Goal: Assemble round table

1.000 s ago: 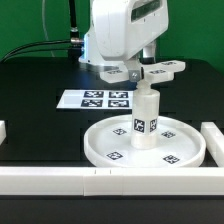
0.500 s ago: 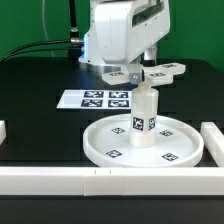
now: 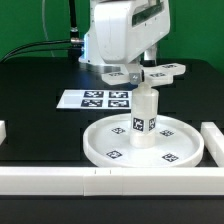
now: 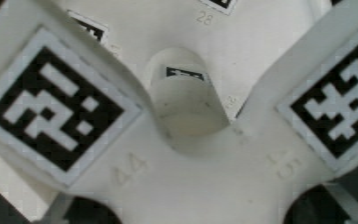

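Note:
The large rimmed round disc point(image 3: 104, 152) lies on the black table near the front. The short thick cylinder point(image 3: 146, 118) stands upright at its middle. The cross-shaped piece point(image 3: 162, 70) is held at the top of the cylinder, with its tagged arms pointing outward. My gripper point(image 3: 139, 78) comes straight down over it and is shut on the cross-shaped piece at its centre. In the wrist view the cross-shaped piece point(image 4: 185, 135) fills the frame, with two tagged arms spreading apart. My fingertips are hidden there.
The marker board point(image 3: 92, 98) lies flat behind the disc, towards the exterior view's left. White border blocks run along the front edge point(image 3: 60, 178) and stand at the exterior view's right point(image 3: 214, 138) and left point(image 3: 3, 130).
The cross-shaped piece came down slightly, and the cylinder and disc shifted slightly back and to the exterior view's left, between one second and half a second ago. Nothing has visibly moved since.

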`<move>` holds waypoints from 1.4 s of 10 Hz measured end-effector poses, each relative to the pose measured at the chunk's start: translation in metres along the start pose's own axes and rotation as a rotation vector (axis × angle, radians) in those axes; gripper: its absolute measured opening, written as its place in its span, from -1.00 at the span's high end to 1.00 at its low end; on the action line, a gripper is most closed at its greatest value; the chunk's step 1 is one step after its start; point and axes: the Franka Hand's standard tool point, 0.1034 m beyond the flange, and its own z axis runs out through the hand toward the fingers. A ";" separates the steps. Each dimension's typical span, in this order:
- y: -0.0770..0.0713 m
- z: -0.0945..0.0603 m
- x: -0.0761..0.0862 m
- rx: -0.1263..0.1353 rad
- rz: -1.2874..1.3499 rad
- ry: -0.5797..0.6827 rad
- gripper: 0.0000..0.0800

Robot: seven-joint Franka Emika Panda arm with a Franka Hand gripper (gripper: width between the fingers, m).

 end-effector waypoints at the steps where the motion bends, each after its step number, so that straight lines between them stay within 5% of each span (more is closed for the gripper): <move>1: 0.000 0.000 0.000 0.000 0.000 0.000 -0.12; 7: -0.012 0.004 0.010 -0.011 0.216 -0.013 -0.12; 11: 0.004 0.012 0.005 -0.011 0.238 -0.010 -0.12; 14: 0.003 0.012 0.005 -0.011 0.242 -0.013 -0.12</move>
